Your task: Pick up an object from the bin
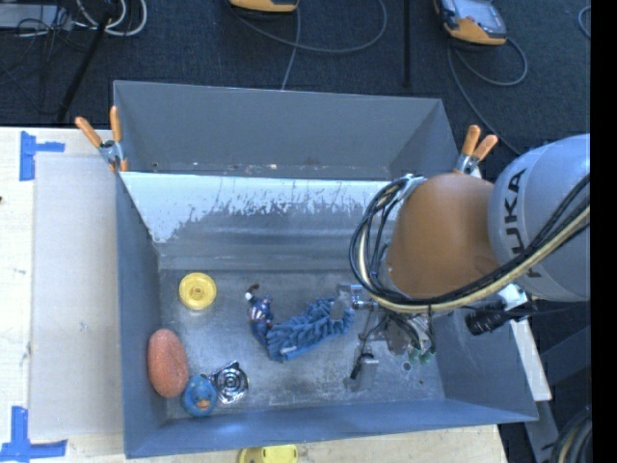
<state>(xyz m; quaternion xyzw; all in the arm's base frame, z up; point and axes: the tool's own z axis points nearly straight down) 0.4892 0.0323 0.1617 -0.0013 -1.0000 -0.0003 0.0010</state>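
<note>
My gripper (370, 355) hangs low over the right part of the bin floor, under the arm's wrist. Just left of it lies a blue braided rope toy (304, 328), stretched across the middle of the floor, its right end close to the gripper. I see nothing held in the gripper.
A yellow disc (197, 290) lies at the left of the floor. In the front left corner sit an orange oval thing (167, 362), a small blue ball (200, 394) and a shiny silver piece (230, 381). The arm and its cables cover the bin's right side.
</note>
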